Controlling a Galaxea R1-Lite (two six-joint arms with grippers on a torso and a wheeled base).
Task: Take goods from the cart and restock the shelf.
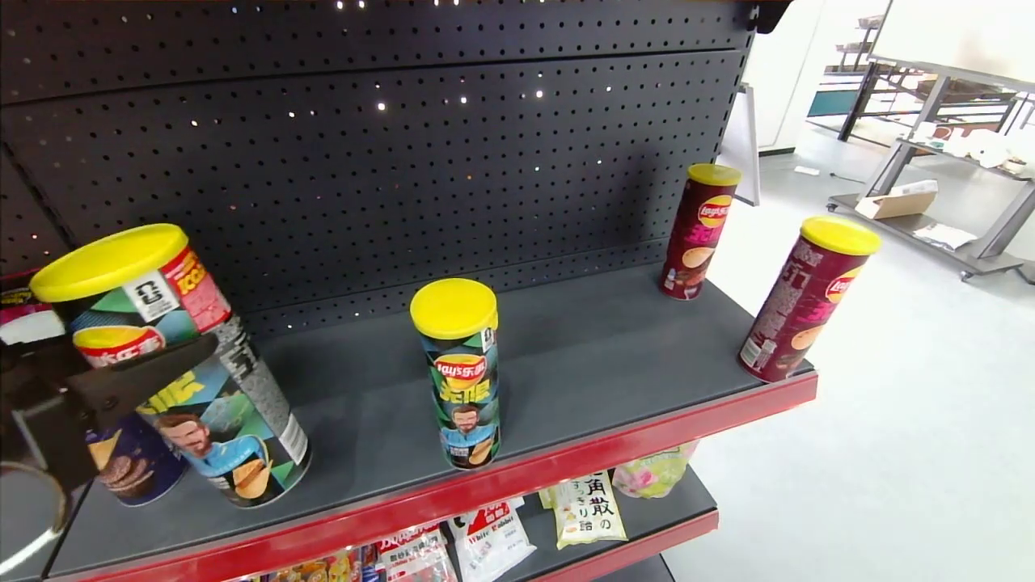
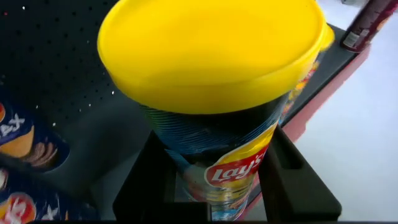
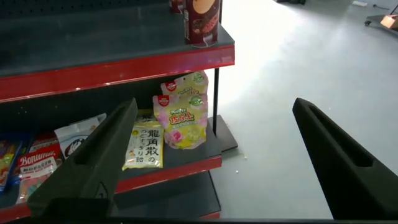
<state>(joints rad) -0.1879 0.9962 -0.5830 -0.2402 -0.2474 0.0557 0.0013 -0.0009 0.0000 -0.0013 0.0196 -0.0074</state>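
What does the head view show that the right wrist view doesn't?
Head view adds: the left tool shut on a tilted green can, a blue can beside it, a second green can standing mid-shelf, and a rear maroon can by the pegboard.
Right wrist view adds: the right tool, open with nothing in it, facing the lower shelf.
Both: the corner maroon can at the shelf's front right corner, the red shelf edge, and the yellow bag and green bag below.

- The pale floor on the right is brightly, evenly lit.
- Pinpricks of light shine through the dark pegboard.
- Shade covers the lower shelf.
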